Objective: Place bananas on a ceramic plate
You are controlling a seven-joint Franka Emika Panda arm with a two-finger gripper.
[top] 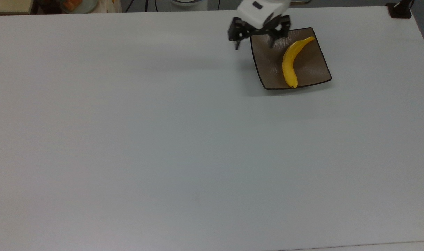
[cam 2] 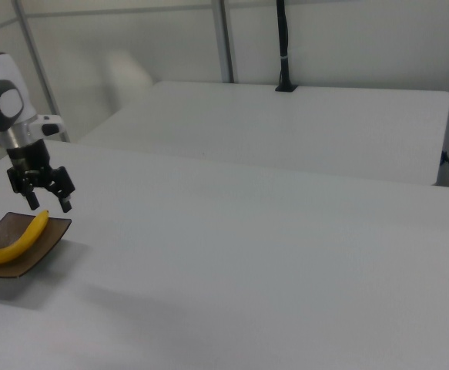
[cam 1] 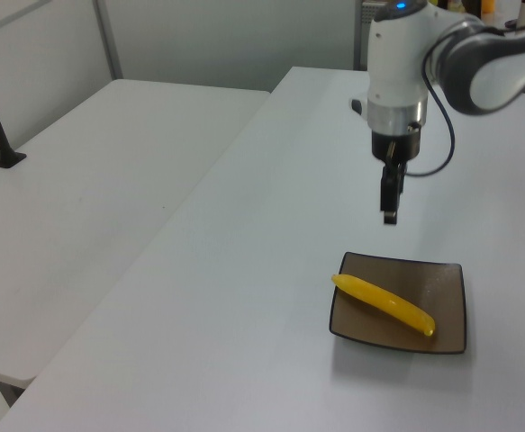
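Note:
A curved yellow banana (top: 290, 62) (cam 1: 384, 304) (cam 2: 13, 240) lies flat on the square brown ceramic plate (top: 313, 68) (cam 1: 442, 328) (cam 2: 16, 266) at the top view's upper right. My gripper (top: 254, 45) (cam 1: 389, 216) (cam 2: 49, 204) hangs open and empty above the plate's upper left corner in the top view, clear of the banana. In the right view its fingers spread wide just above the plate's far edge.
The plate rests on a wide white table (top: 163, 139). A second white table (cam 1: 82, 207) stands beside it in the left view. A black post base (top: 400, 10) sits at the top view's upper right corner. Clutter (top: 76, 5) lines the top view's upper left edge.

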